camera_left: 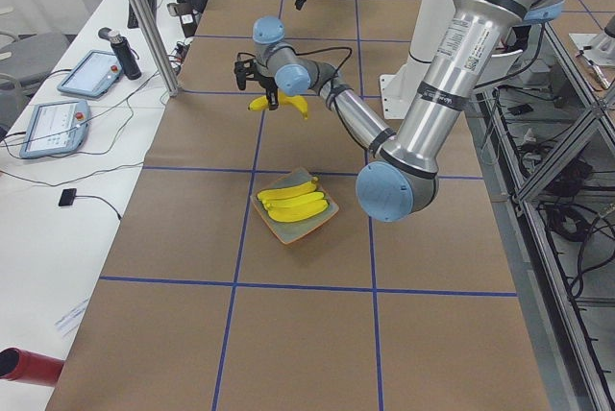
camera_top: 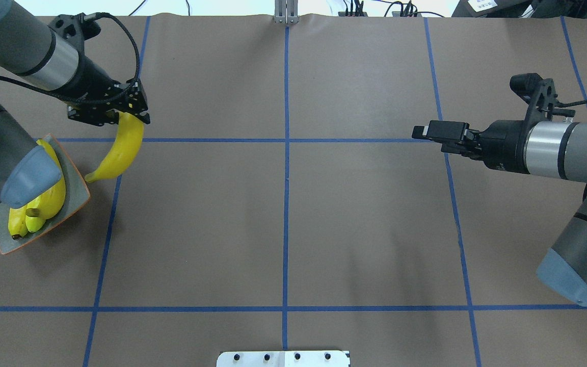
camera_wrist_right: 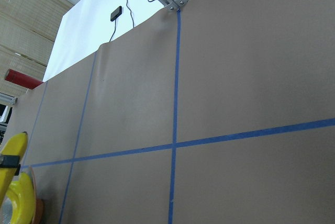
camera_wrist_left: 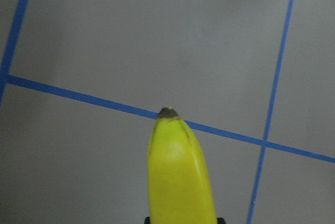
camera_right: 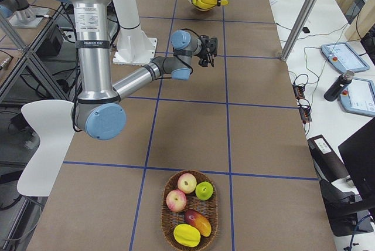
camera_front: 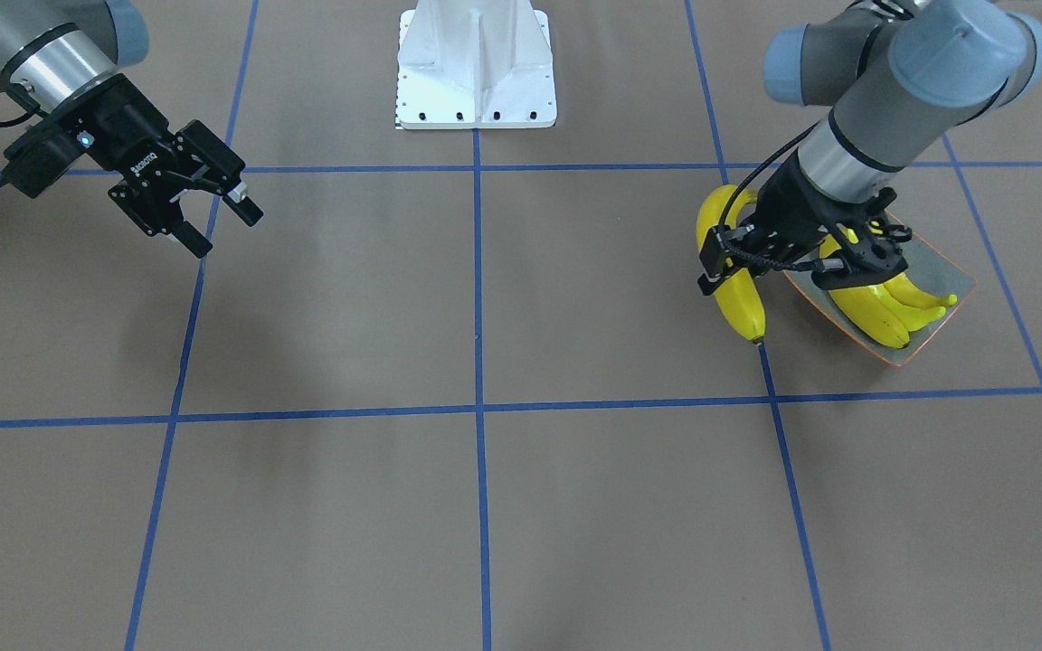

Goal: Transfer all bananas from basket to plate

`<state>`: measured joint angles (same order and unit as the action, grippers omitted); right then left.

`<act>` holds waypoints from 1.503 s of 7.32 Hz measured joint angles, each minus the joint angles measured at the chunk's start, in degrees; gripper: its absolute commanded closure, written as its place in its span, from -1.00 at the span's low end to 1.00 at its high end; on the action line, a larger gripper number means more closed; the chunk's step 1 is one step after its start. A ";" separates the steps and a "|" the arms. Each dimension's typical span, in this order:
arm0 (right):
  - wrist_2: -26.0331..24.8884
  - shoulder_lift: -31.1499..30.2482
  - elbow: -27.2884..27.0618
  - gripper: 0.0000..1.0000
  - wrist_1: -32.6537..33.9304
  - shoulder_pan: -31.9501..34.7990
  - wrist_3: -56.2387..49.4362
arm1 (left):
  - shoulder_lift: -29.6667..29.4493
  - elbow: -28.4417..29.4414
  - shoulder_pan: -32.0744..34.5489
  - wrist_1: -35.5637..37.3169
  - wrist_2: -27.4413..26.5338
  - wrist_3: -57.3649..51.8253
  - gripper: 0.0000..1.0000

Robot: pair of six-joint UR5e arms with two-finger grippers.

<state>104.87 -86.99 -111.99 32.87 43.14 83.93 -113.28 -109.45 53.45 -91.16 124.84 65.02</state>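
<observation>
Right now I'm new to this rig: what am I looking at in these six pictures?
Two grey robot arms work at a brown paper-covered table with blue tape lines. Two pictures look down from behind and in front of the robot, two from the table's ends, two from wrist cameras. The left pincer is shut on a glossy yellow curved banana, held in the air near the squarish grey-green plate with an orange rim, where more yellow bananas already lie. The right pincer is open and empty. At the table's right end, a woven brown basket holds apples and other fruit.
</observation>
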 measured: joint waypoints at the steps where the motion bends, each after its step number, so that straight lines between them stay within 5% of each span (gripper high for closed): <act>1: -0.01 -0.14 0.69 -1.00 0.02 0.47 0.00 | 1.77 -4.48 -0.18 10.02 -5.08 -5.59 1.00; 3: -0.01 -0.05 2.03 -1.00 0.02 1.09 0.02 | 7.37 -7.86 -0.62 17.90 -12.24 -12.06 1.00; 6: -0.01 0.38 3.38 -1.00 0.02 1.24 0.03 | 13.51 -7.34 -0.98 18.64 -15.78 -16.58 1.00; 9: -0.54 0.48 3.85 -1.00 0.00 1.23 0.00 | 14.02 -5.33 -1.53 15.26 -18.01 -26.83 1.00; 11: -0.69 0.50 3.88 -1.00 0.00 1.22 -0.17 | 14.54 -2.45 -1.65 6.01 -17.82 -33.13 1.00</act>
<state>104.18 -86.49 -108.11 32.87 44.36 83.76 -98.74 -111.91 51.80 -85.15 107.02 31.88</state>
